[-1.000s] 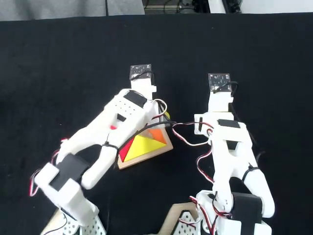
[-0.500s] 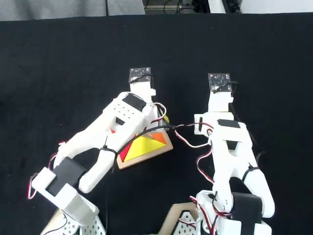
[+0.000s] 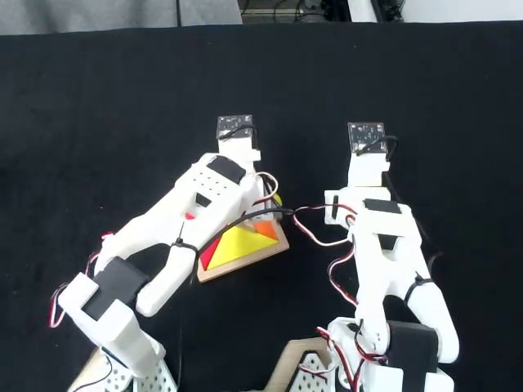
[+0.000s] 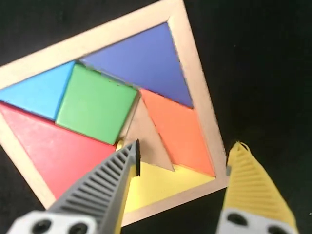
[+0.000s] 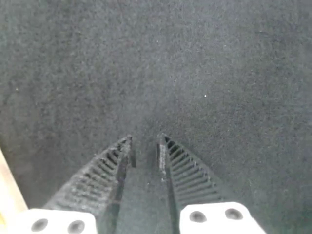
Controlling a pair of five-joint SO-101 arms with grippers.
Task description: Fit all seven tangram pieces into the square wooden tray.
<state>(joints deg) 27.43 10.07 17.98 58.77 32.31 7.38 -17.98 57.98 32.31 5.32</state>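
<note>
Hovering over the wooden tray [image 4: 193,73], left pincer [image 4: 186,146] spread wide

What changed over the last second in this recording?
The left arm shifted slightly, its wrist end easing back toward its base. The left gripper, open, hangs over the tray, gripping nothing. The tray, the pieces in it and the right arm stayed put.

Left arm [image 3: 188,220] hides much of the tray [image 3: 245,262].
</note>
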